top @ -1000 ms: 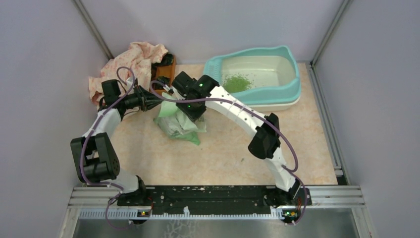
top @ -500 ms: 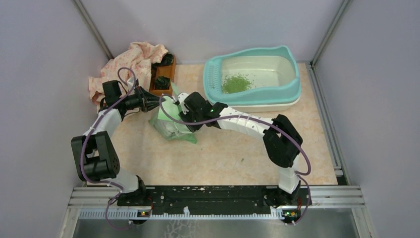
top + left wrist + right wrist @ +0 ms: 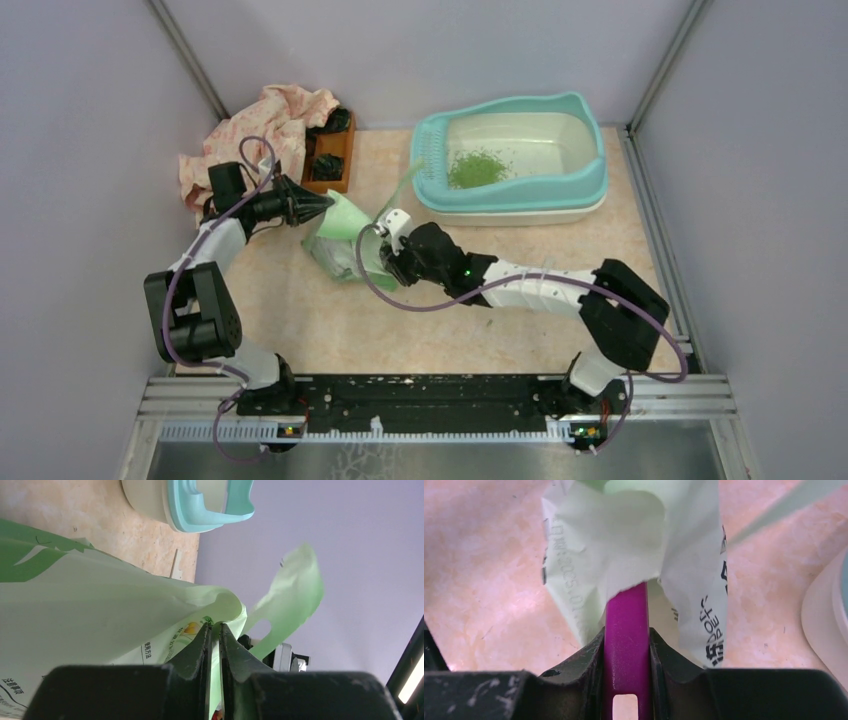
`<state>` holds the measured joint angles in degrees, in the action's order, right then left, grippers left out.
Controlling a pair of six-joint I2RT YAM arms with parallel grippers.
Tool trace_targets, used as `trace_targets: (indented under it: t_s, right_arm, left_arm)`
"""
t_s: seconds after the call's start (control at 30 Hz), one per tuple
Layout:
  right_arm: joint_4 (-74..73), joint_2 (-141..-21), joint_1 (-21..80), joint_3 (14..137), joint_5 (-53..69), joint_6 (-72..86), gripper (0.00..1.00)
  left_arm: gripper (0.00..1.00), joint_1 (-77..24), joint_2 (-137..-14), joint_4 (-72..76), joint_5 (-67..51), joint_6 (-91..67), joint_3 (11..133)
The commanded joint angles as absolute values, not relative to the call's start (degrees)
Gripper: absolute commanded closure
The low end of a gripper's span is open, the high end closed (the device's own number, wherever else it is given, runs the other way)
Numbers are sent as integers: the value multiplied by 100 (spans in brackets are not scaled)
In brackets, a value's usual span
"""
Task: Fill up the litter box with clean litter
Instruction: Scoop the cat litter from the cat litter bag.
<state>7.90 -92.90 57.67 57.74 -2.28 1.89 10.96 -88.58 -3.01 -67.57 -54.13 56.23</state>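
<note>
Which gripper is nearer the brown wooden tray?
Left. The left gripper, pinching the green bag, is just in front of the tray; the right gripper, holding the purple scoop, is farther, on the bag's other side.

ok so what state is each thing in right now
litter box: upright, basin mostly bare
clean litter: small patch in the basin, by the perforated ledge
bag: open, one edge pinched
scoop: handle clamped, head hidden inside the bag
left end effector: shut on the bag's edge
right end effector: shut on the scoop's handle
</note>
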Motion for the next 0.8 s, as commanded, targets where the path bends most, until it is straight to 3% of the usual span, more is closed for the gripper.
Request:
trace_targets:
  t_s: [0.0, 0.77]
  right_arm:
    - [1789, -8310, 6036, 5319, -566, 28, 100]
    - [2018, -5464, 6310, 2714, -1499, 245, 100]
  left_arm:
    - [86, 1071, -8947, -384, -6787, -5256, 5840]
    - [86, 1082, -8884, -720, -6633, -5261, 6268]
